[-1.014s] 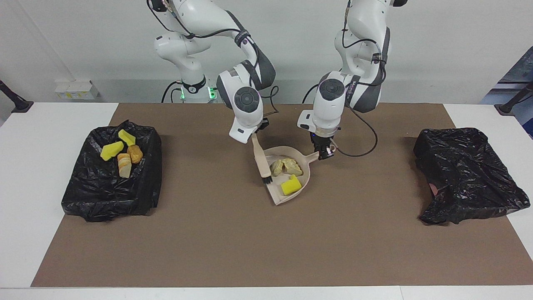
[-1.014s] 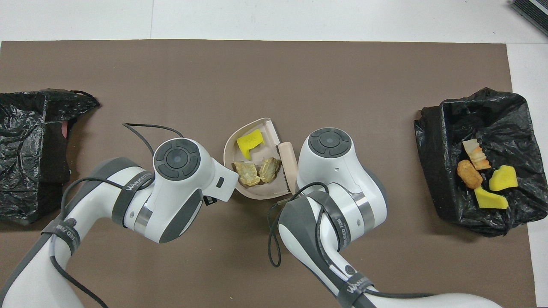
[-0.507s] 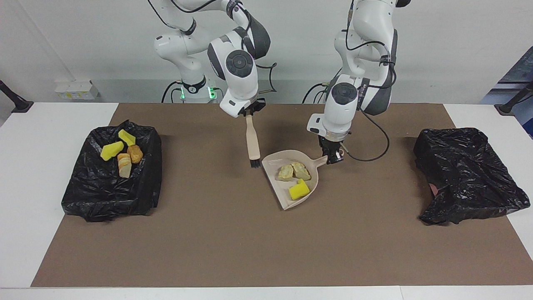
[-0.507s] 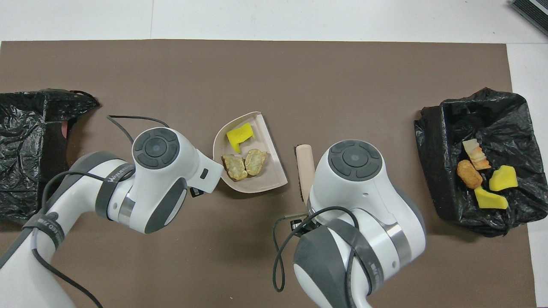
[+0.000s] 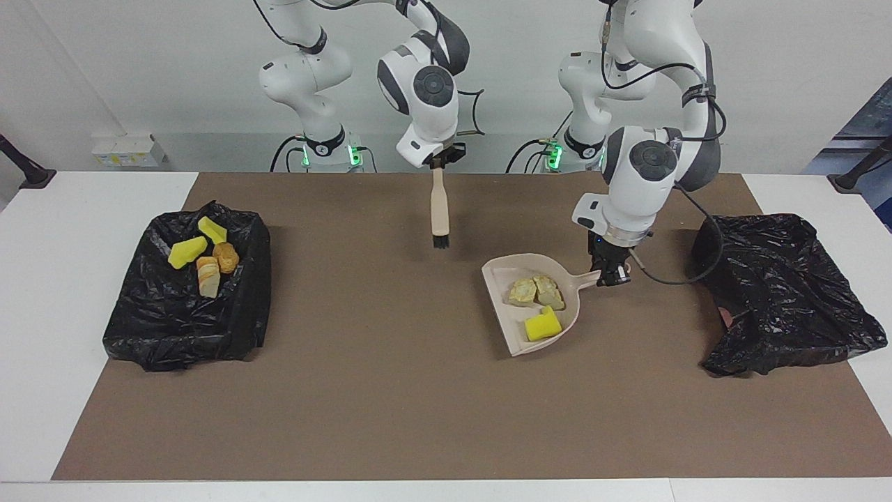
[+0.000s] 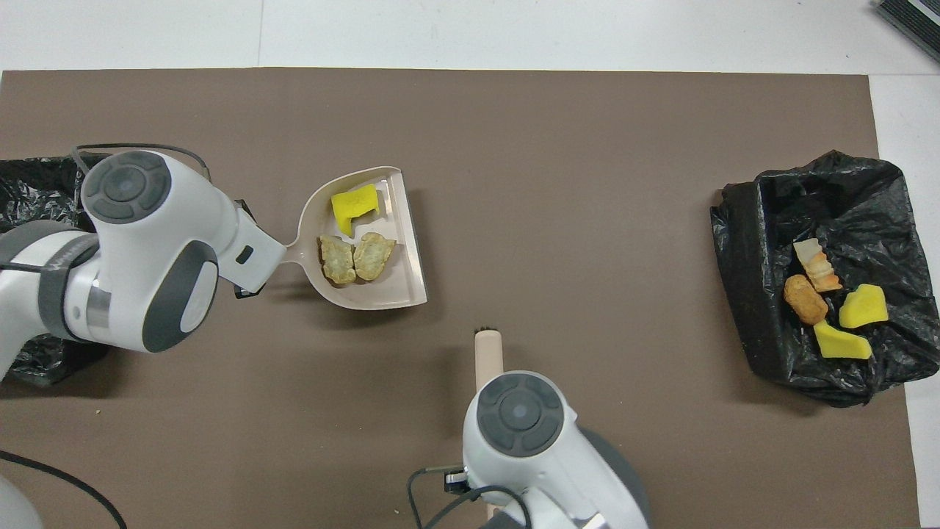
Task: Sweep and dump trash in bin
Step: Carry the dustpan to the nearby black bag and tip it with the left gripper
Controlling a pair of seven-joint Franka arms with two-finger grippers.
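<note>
Going across the facing view, one line per thing:

bin with trash: black-bagged bin [image 5: 187, 300] toward the right arm's end of the worktop [image 5: 42, 293], sitting on the brown mat [image 5: 390, 404]. Four pieces of trash lie in it: two yellow sponge chunks [image 5: 187, 252] and two tan-brown lumps [image 5: 216, 263].

right claw: right claw [image 5: 439, 164] is up in the air over the mat, clamped tight on the end of the brush handle.

brush: beige brush [image 5: 439, 213] reaches out from that claw toward the facing camera, black bristles at the far end, clear of the mat.

dustpan: beige dustpan [image 5: 512, 331] is carried roughly level over the mat, between the brush and the second bin.

trash in the pan: three pieces, two tan bread-like lumps [image 5: 535, 291] side by side, plus one yellow sponge chunk [image 5: 543, 326] beside them toward one side wall of the pan.

left claw: left claw [image 5: 610, 273] is closed around the dustpan's handle end.

second bin: another black-bagged bin [image 5: 780, 293] toward the left arm's end. Can't tell what's in it.
</note>
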